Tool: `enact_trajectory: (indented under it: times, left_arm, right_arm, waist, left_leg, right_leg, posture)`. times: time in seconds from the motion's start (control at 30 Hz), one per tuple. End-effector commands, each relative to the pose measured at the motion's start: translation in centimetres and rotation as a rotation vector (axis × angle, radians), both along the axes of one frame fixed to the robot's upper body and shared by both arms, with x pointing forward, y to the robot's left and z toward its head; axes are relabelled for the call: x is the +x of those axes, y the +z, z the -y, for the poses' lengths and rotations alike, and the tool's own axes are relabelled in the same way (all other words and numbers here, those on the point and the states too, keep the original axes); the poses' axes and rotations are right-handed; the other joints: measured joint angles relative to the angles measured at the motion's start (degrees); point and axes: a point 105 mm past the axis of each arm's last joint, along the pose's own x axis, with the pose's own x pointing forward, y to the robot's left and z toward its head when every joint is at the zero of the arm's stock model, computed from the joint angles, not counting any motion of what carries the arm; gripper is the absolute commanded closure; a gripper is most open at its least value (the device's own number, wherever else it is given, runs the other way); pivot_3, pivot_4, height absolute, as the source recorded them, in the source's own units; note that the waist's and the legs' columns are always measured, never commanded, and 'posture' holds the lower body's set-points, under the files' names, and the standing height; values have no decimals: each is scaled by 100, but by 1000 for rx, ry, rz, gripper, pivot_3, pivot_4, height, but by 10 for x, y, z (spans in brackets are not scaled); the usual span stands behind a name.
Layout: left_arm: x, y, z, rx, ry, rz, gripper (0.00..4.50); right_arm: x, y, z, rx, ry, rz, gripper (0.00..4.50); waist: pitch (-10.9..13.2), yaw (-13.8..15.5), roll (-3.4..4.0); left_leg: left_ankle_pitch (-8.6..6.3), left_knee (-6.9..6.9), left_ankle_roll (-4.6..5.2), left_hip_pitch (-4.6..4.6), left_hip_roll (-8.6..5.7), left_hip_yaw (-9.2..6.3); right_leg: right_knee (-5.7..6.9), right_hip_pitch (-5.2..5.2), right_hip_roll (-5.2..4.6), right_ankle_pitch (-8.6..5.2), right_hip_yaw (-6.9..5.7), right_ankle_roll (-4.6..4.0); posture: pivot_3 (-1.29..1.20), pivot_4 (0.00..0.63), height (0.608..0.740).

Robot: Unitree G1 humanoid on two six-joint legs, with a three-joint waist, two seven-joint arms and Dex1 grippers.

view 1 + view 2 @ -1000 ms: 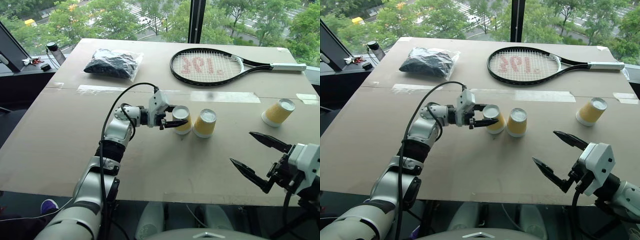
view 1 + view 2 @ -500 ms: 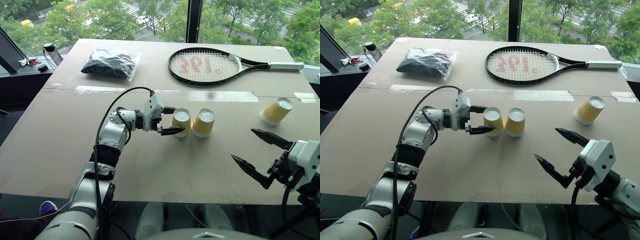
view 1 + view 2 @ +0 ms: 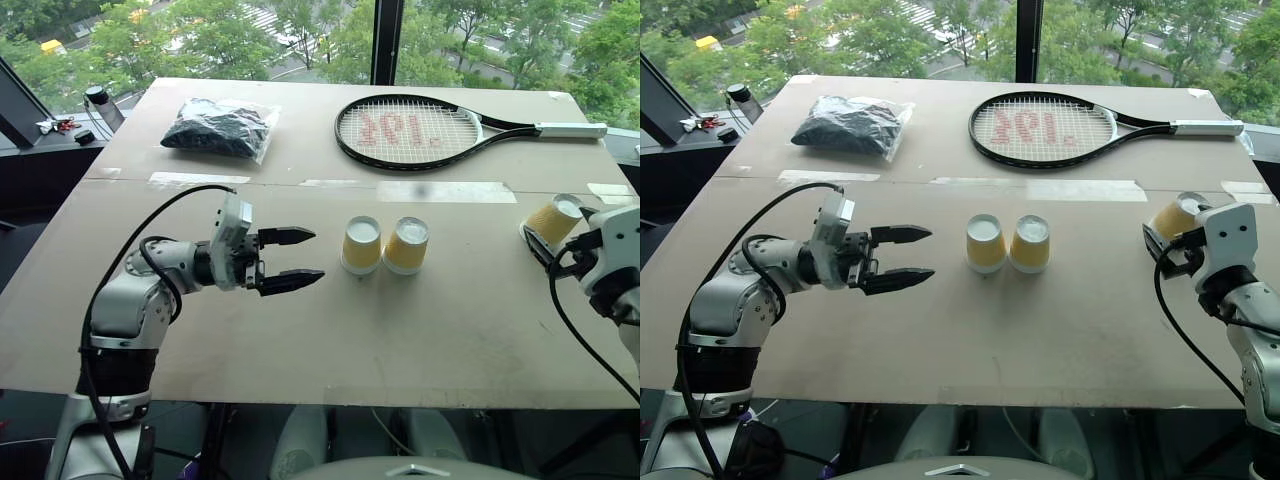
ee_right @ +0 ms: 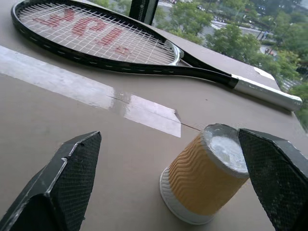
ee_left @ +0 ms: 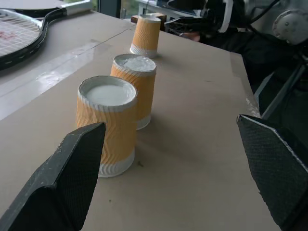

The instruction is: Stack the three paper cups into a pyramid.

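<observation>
**Left gripper off the cup pair; right gripper at the third cup**

Since a second ago, your left gripper [image 3: 290, 258] has let go of the left cup [image 3: 361, 245] and backed off to the left of the pair. Its fingers are spread wide and hold nothing, tips pointing toward that cup with a clear gap between.

Landmark: the cup pair. Left cup and middle cup [image 3: 406, 245] stand upside down, side by side, just about touching, on the table [image 3: 300, 340].

The third cup [image 3: 553, 220] sits well to the right of the pair, upside down and flat on its rim. Your right gripper [image 4: 168, 192] has travelled forward to it; fingers wide apart, one on either side of the cup. One pad [image 4: 274, 178] looks very close to the cup; you cannot tell whether it touches. No grip.

Beyond the pair lies the racket [image 3: 425, 132]; beyond and to the left, the bag [image 3: 220, 128]. No cup is stacked yet.
</observation>
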Motion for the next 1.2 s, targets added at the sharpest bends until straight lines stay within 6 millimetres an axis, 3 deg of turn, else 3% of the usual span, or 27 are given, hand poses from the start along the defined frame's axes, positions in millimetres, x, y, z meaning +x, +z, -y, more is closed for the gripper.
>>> enact_trajectory:
  times: [0.03, 0.37, 0.97, 1.13, 1.2]
  left_arm:
    - [-18, 26, 14, -47, -46, 55, 38]
    - [-29, 24, 19, -64, 6, 44, 38]
    - [-35, 25, 16, -114, 19, 63, 38]
    - [-33, 21, 16, -118, 41, 58, 0]
    - [-31, 19, 16, -122, 61, 60, 0]
  right_arm:
    - [15, 5, 12, 34, -71, 13, 0]
    - [47, -7, 31, 148, -163, -26, 0]
    - [58, -16, 41, 219, -193, -55, 0]
    - [58, -16, 43, 212, -192, -56, 2116]
    - [57, -15, 43, 196, -183, -52, 2164]
  waist:
    - [0, -1, 0]
    - [2, -37, 4]
    - [4, -36, 6]
    - [4, -31, 7]
    - [5, -31, 8]
  left_leg:
    - [-1, 0, 1, 0, 0, 1]
    - [2, -8, -4, 0, 1, 11]
    - [2, -11, -4, -2, 1, 16]
    - [2, -13, -4, -3, 1, 17]
    - [0, -13, 0, -3, 1, 17]
  right_leg:
    - [0, 0, 0, 0, 1, 0]
    - [-3, -8, 6, 0, 13, 0]
    - [-3, -12, 6, 0, 17, 0]
    - [-4, -14, 5, 0, 19, 0]
    - [-4, -14, 5, 0, 19, 0]
  posture:
    - [0, 150, 740]
    - [0, 150, 740]
    - [0, 150, 740]
    - [0, 150, 740]
    - [0, 150, 740]
